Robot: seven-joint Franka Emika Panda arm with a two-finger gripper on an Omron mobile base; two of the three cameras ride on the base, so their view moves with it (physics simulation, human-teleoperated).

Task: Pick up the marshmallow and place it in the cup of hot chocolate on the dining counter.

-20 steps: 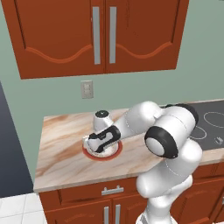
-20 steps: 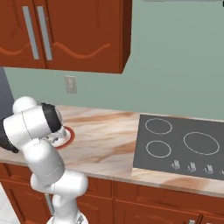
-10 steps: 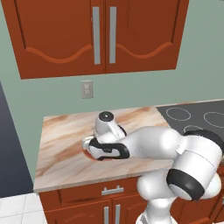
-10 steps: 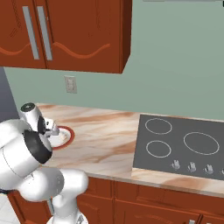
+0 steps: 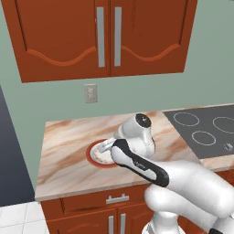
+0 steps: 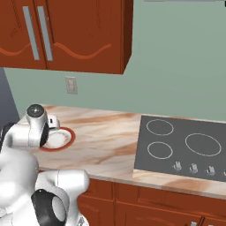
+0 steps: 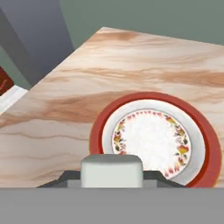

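White arm stretched low across the tabletop [image 5: 68, 151], tool [image 7: 112, 174] closed on the marshmallow [image 7: 112, 170], held just above the near rim of the red-rimmed plate [image 7: 205, 144]

Green wall [image 6: 176, 57], red-brown cabinets [image 5: 105, 36], black cooktop [image 6: 181, 148].

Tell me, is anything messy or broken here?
Nothing stands out. The plate sits flat and whole on the counter, with no spills. The gripper holds the marshmallow squarely, just over the plate's rim.
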